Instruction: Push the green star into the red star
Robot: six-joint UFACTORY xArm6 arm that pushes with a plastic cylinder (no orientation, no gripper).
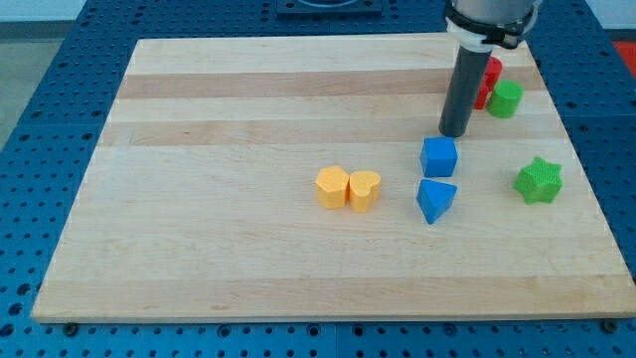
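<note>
Judging by looks, small rigid green plastic star block (538, 180) slides lightly on wooden counter (238, 119); my tip (454, 133), a jawless end effector holding nothing, should press its near-right side

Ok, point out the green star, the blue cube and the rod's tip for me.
green star (538, 181), camera view, centre of its top face.
blue cube (438, 156), camera view, middle of the block.
my tip (455, 133), camera view, rod's very bottom end.

Bare board between green star (539, 180) and green block (506, 98); rod (460, 94) hides red block (488, 82).
</note>
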